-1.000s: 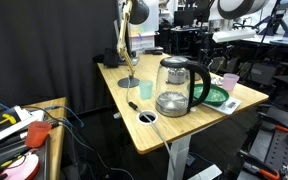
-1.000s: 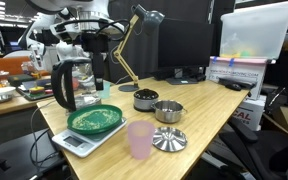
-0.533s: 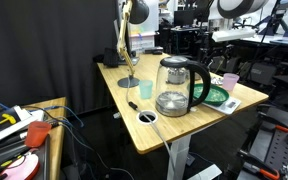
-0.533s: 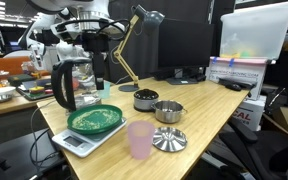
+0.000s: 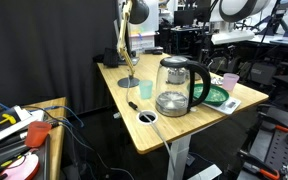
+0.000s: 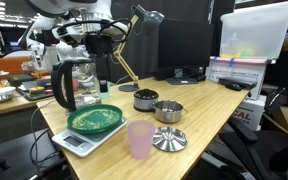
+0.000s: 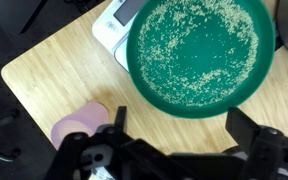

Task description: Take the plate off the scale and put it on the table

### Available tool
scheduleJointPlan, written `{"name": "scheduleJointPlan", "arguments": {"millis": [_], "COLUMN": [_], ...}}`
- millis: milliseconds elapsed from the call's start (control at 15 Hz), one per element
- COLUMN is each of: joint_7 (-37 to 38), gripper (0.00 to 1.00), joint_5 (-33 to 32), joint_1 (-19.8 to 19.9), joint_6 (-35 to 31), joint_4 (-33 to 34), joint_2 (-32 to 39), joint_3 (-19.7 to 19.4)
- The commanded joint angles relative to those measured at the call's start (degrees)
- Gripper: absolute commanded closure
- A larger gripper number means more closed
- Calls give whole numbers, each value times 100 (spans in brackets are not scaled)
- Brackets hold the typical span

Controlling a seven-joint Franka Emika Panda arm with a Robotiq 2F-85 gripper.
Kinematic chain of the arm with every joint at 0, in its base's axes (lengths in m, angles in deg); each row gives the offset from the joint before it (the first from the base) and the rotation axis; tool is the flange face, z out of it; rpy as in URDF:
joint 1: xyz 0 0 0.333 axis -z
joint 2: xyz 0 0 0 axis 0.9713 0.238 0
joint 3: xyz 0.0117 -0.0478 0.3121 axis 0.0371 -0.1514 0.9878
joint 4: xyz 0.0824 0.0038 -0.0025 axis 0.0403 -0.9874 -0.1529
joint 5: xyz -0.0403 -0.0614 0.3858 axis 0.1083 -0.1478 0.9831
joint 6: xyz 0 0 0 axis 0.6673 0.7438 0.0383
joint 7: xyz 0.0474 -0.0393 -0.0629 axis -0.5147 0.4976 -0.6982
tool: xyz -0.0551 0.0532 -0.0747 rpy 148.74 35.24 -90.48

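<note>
Our tool [image 7: 176,115] hangs wide open and empty above the plate [image 7: 194,55], which sits on the scale [image 7: 109,30] near the counter [image 7: 44,70] corner. We fear a pinch on the shallow rim could slip or tilt the plate. A descending finger might also clip the pink cup [image 7: 79,127] nearby.

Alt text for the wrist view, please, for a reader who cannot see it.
Seen from above, a green plate speckled with pale grains sits on a pale scale on a wooden table. The gripper hangs over the plate's near edge with its fingers spread open, holding nothing. A pink cup stands by one finger.
</note>
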Motion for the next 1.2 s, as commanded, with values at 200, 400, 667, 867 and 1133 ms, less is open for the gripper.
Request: {"name": "scheduleJointPlan", "arguments": {"millis": [200, 400, 667, 867, 1133], "joint_7": [505, 542, 255, -40, -419], "gripper": [0, 0, 0, 0, 0], "joint_5": [-258, -205, 356, 898, 1396], "joint_1": [-79, -135, -105, -70, -66], "joint_6": [-508, -659, -667, -627, -587], "joint_4": [108, 253, 541, 688, 774], "joint_2": [793, 1295, 1896, 2209, 2192], "joint_3": [-394, -570, -700, -696, -726]}}
